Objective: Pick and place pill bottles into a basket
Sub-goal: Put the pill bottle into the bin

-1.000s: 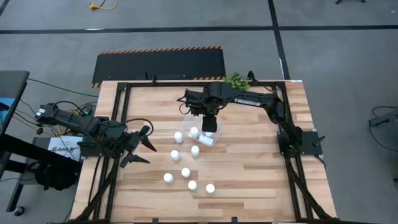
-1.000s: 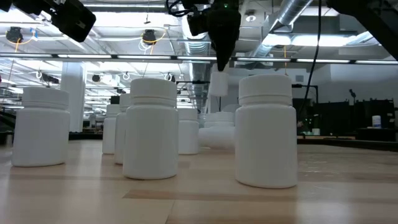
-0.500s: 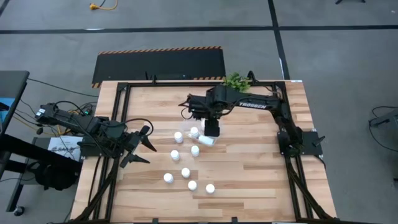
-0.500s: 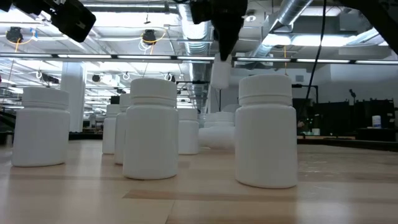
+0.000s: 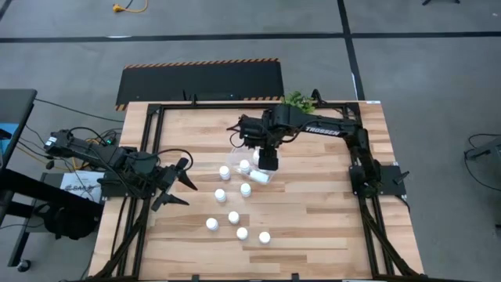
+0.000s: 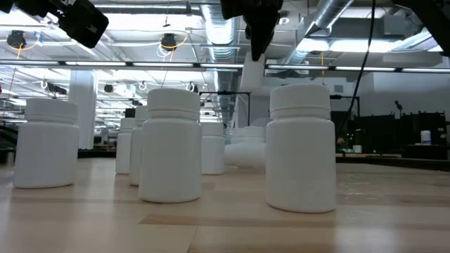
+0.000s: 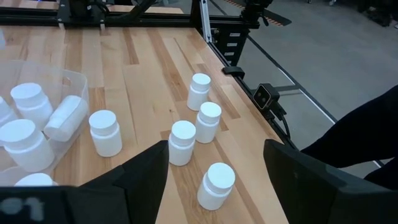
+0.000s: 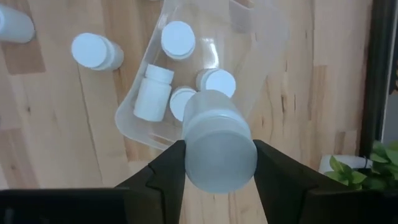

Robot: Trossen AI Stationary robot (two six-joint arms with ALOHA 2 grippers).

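Two arms at one wooden table [image 5: 313,211]. Right arm: reaches in from the right edge, folded across the far half, its right gripper [image 8: 214,163] pointing down over the basket [image 8: 264,56]; fingers [image 8: 163,174] closed on one pill bottle [image 8: 219,149], held clear above the tub. Basket: clear plastic, holding four bottles, one lying on its side [image 8: 151,93]. Left arm: raised at the left edge, left gripper [image 5: 182,182] aimed inward, jaws spread wide, nothing between them. Loose bottles [image 5: 233,217]: seven standing on the table near the basket and toward the near edge. Obscured: from above the arm covers most of the basket; the level view shows bottles blocking the tub, and the held bottle [image 6: 251,76] only as a pale shape.
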